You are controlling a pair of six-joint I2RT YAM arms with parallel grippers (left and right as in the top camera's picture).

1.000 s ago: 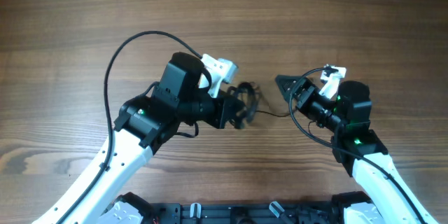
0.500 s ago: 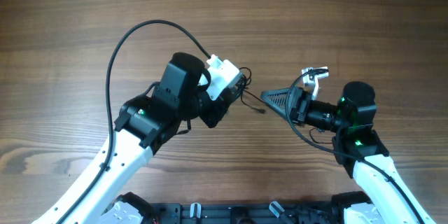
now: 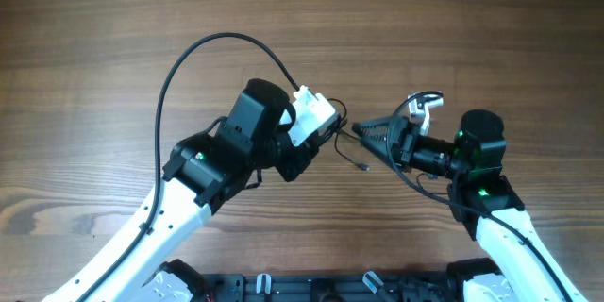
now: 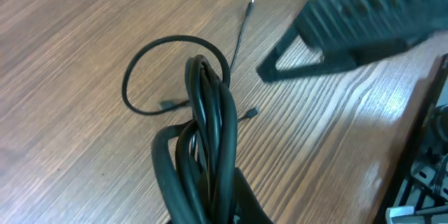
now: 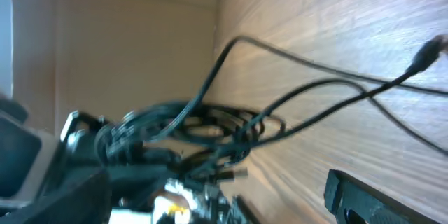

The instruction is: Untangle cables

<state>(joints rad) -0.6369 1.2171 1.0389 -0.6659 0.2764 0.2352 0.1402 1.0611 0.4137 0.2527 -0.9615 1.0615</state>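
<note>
Firmly, the left gripper (image 3: pixel 319 142) is pinching the bundled cables (image 4: pixel 210 133), loose strands trailing toward the right gripper (image 3: pixel 366 135) gaping just beside.

The brown wood-grain desk (image 4: pixel 77 35) looks smooth with a soft sheen; the thin black cables (image 4: pixel 210 119) look glossy and rubbery.

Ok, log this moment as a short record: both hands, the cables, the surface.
left hand: shut on the cables
cables: bunched into a dark bundle, with one strand looping out and thin ends trailing
plug tip: free end, not gripped
right hand: open, pointed at the bundle, holding nothing
table: wood grain
</note>
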